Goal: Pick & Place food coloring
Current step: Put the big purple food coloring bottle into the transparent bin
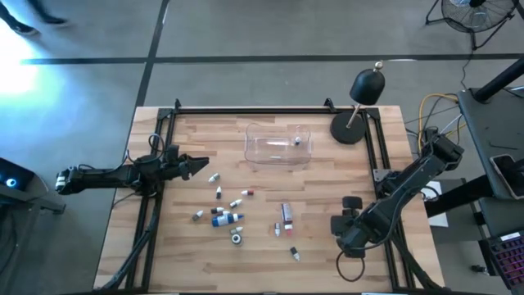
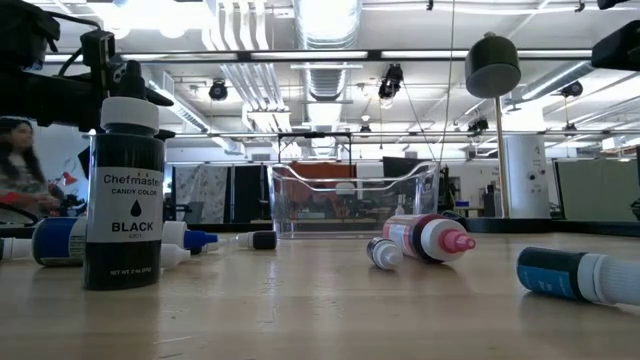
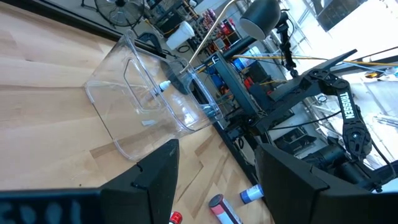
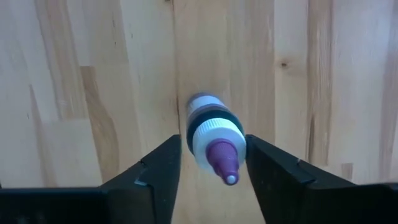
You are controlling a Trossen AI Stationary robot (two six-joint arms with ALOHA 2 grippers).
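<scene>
One clear tub [image 1: 278, 146] holds a single food coloring bottle [image 1: 298, 141]; roughly a dozen more seem scattered on the desk [image 1: 188, 254]. The right gripper [image 4: 211, 163] brackets a purple-tipped bottle [image 4: 213, 137] between narrowing fingers. The left gripper [image 3: 214, 180] hovers part open.

So the clear plastic tub [image 1: 278, 146] sits toward the back middle of the wooden desk [image 1: 188, 254], one small dropper bottle [image 1: 298, 141] inside it, the other small dropper bottles [image 1: 223, 215] scattered in front.
</scene>
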